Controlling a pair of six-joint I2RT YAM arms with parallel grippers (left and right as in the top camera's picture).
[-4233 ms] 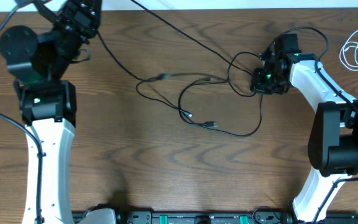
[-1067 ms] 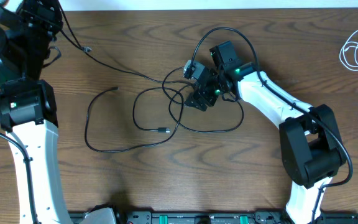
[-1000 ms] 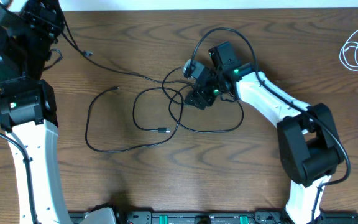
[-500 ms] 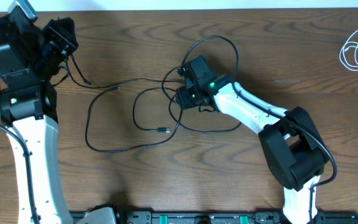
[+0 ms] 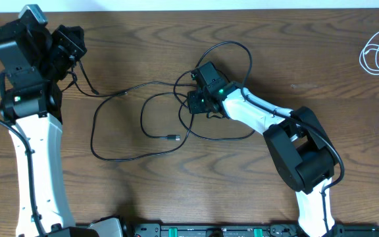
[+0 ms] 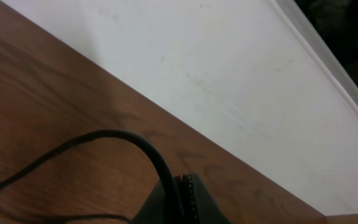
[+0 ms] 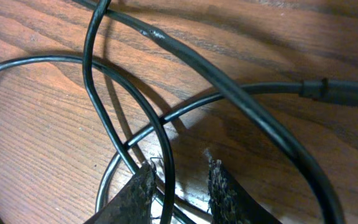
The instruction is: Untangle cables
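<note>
The table (image 5: pixel 176 191) has the black cable (image 5: pixel 91 135) sprawled in loose loops mid-scene, and the white cable (image 5: pixel 374 49) is coiled far right, well apart. Both look light and floppy, and they'd probably snag at crossings, so I'd grab near a plug. The left gripper (image 5: pixel 71 47) is clamped on a black strand. The right gripper (image 7: pixel 179 173) has its fingers slightly apart with a strand between them.

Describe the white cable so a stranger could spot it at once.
On the table, look to the top right corner of the overhead view. The white cable lies there alone in small loops. The black cables all sprawl mid-table.
</note>
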